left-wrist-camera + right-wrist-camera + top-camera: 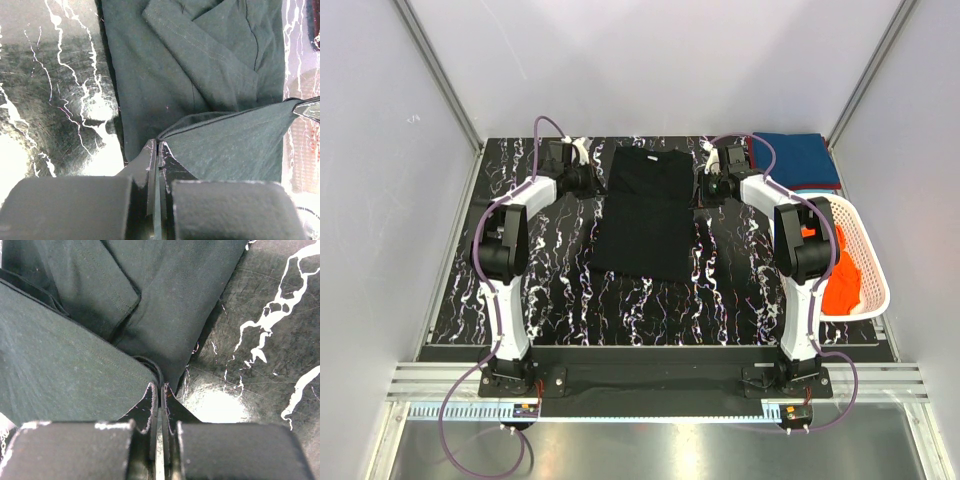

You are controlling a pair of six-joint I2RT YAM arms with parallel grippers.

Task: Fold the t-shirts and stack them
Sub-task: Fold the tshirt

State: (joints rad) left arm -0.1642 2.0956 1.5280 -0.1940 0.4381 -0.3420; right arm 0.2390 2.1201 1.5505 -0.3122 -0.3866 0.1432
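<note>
A black t-shirt (642, 215) lies lengthwise in the middle of the table, sleeves folded inward, collar at the far end. My left gripper (582, 172) is at its left edge and my right gripper (712, 176) at its right edge. In the left wrist view the left gripper (159, 145) is shut on an edge of the black t-shirt (200, 75), and a flap of it rises taut to the right. The right gripper (161, 386) is likewise shut on the black t-shirt (75, 370). A folded teal-blue t-shirt (795, 158) lies on a dark red one (817, 188) at the back right.
A white lattice basket (872, 255) stands at the right edge, holding a bright orange t-shirt (840, 272). The tabletop (560, 290) is black marble-patterned, with grey walls on three sides.
</note>
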